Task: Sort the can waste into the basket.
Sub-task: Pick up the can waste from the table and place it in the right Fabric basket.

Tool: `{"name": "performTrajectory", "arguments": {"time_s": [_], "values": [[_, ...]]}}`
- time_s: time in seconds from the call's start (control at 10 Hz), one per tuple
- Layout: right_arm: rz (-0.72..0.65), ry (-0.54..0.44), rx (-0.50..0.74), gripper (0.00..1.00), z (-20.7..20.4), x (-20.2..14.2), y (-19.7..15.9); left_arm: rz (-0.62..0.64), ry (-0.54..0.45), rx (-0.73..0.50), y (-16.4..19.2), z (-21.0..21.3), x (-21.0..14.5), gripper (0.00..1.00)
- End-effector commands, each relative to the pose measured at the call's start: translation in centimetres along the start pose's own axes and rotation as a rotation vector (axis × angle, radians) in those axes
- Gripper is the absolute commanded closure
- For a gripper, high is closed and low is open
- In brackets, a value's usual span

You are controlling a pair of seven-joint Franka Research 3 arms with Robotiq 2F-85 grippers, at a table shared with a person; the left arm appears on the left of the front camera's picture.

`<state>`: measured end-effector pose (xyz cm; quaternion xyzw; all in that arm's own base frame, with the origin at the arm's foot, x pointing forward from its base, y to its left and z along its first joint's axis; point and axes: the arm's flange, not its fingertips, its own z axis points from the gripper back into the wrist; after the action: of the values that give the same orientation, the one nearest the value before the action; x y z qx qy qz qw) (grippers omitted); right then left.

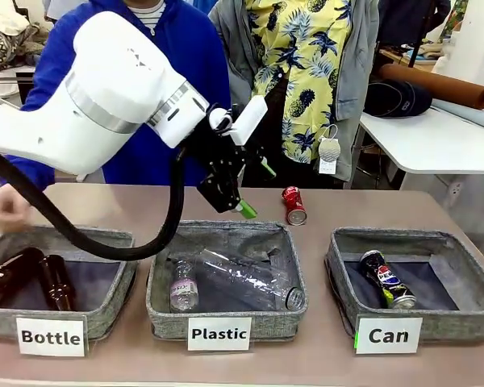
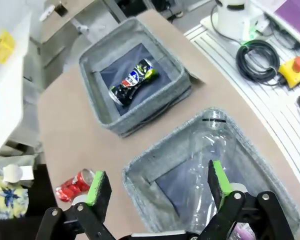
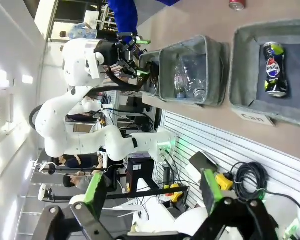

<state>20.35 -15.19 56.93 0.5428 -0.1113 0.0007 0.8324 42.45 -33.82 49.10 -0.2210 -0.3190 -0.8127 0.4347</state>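
A red can (image 1: 294, 205) lies on its side on the table, just behind the middle basket. A black can (image 1: 387, 280) with a round logo lies inside the grey "Can" basket (image 1: 339, 242) at the right. My left gripper (image 1: 256, 190) hangs open and empty over the back rim of the middle basket, a little left of the red can. The left wrist view shows the red can (image 2: 75, 184) beside one green finger pad (image 2: 97, 187), and the black can (image 2: 132, 82) in the Can basket (image 2: 140, 122) farther off. My right gripper (image 3: 151, 186) is open and empty, off the table's side.
The "Plastic" basket (image 1: 157, 274) in the middle holds clear bottles. The "Bottle" basket (image 1: 113, 242) at the left holds brown glass bottles. A person's hand (image 1: 4, 208) moves at the table's far left. Bare tabletop lies around the red can.
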Motion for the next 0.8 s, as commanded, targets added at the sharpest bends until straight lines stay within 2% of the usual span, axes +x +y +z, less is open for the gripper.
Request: {"name": "performTrajectory", "arguments": {"time_s": [0.0,0.1,0.2,0.3,0.4,0.5,0.7], "values": [[0.01,-0.001,-0.045,0.0,-0.6,-0.2,0.8,0.027,-0.039,-0.014,-2.1,3.6,-2.2,0.0],[0.009,-0.003,-0.036,0.0,-1.3,0.1,0.9,0.053,-0.076,-0.049,-3.0,5.2,-3.3,0.0],[0.009,0.023,0.004,0.0,-2.4,0.6,1.1,0.114,-0.179,-0.131,-5.1,8.0,-5.1,0.0],[0.006,0.03,0.014,0.0,-4.1,1.1,1.3,0.244,-0.261,-0.145,-6.9,11.5,-7.2,0.0],[0.009,0.066,0.046,0.0,-6.0,1.9,1.7,0.399,-0.306,-0.097,-8.5,15.6,-9.7,0.0],[0.017,0.099,0.078,0.0,-8.0,2.9,2.0,0.617,-0.326,-0.024,-10.0,19.3,-12.5,0.0],[-0.018,0.231,0.233,0.0,-12.5,4.7,1.9,1.01,-0.526,0.075,-13.3,25.4,-18.8,0.0]]}}
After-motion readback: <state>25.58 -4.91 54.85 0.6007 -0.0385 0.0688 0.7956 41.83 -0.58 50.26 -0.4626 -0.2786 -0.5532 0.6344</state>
